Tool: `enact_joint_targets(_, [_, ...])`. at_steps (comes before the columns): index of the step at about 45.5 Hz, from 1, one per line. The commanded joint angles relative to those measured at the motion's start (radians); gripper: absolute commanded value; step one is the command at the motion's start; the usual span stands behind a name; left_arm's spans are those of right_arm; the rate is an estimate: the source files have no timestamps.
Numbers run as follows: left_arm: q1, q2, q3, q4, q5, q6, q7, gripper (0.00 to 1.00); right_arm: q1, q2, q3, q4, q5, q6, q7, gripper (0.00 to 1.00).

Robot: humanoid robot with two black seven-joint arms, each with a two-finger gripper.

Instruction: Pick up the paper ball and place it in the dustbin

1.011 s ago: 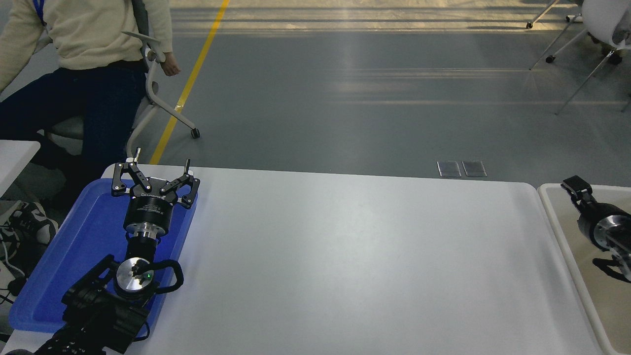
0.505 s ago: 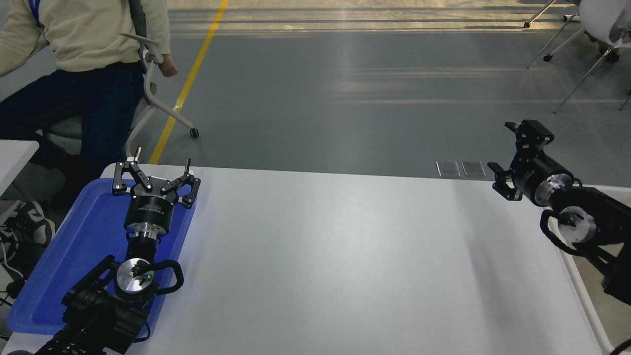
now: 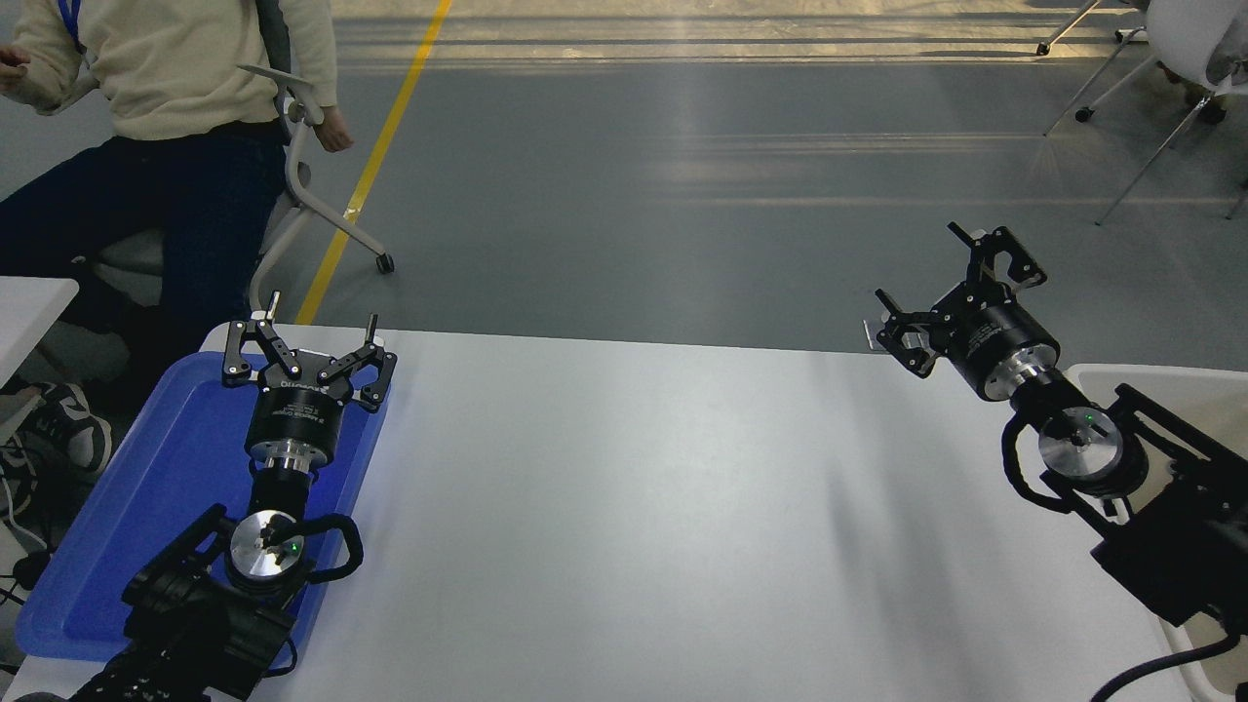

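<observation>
The paper ball is not in view. The cream-white dustbin shows its far corner and part of its inside at the right edge, mostly hidden behind my right arm. My right gripper is open and empty, raised above the table's far right corner, left of the dustbin. My left gripper is open and empty, parked over the blue tray at the lower left.
A white table fills the middle of the view. A person in a cream sweater sits on a chair at the far left. Chair legs stand on the grey floor at the top right.
My right arm has risen out of the dustbin and swung left and forward over the table's right corner, with its gripper open. The left arm has not moved.
</observation>
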Motion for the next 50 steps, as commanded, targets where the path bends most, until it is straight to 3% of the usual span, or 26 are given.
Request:
enact_joint_targets(1, [0.0,0.0,0.0,0.0,0.0,-0.001,0.0,1.0,-0.074,0.098,0.076,-0.01,0.028,0.091,0.0,1.0])
enact_joint_targets(31, [0.0,0.0,0.0,0.0,0.0,-0.001,0.0,1.0,-0.163,0.081,0.095,-0.127,0.026,0.266,-0.005,1.0])
enact_joint_targets(50, [0.0,0.001,0.0,0.0,0.0,-0.001,0.0,1.0,-0.163,0.052,0.092,-0.157,0.026,0.286,-0.009,1.0])
